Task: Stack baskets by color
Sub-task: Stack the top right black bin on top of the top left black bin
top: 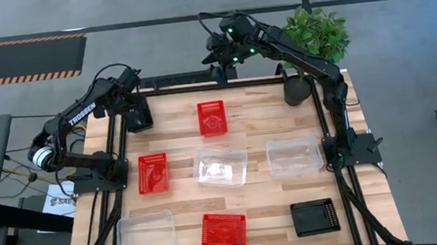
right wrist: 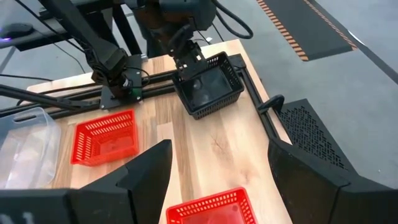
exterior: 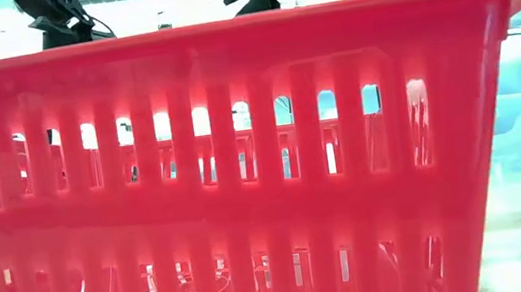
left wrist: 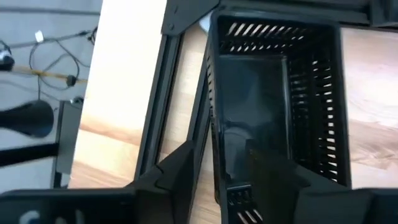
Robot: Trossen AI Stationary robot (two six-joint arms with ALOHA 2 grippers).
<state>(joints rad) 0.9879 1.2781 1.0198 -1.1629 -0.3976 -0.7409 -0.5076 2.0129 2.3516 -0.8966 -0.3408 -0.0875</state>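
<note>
A black perforated basket [top: 138, 119] [left wrist: 273, 93] [right wrist: 210, 87] rests on its bottom at the table's far left corner. My left gripper [top: 137, 106] [left wrist: 230, 165] [right wrist: 186, 59] is open above it, pointing steeply down. One finger stands outside the basket's long wall [left wrist: 216, 124] and the other inside, with a gap on both sides. My right gripper [top: 220, 56] [right wrist: 221, 180] hangs open and empty, high over the middle of the far edge. Another black basket [top: 314, 216] sits at the near right.
Three red baskets [top: 212, 117] [top: 153, 174] [top: 223, 229] and three clear ones [top: 221, 166] [top: 294, 155] [top: 145, 232] lie singly across the table. The nearest red one [exterior: 243, 168] fills the low view. A potted plant [top: 318, 32] stands at the far right, and a black frame rail [top: 190, 78] runs along the far edge.
</note>
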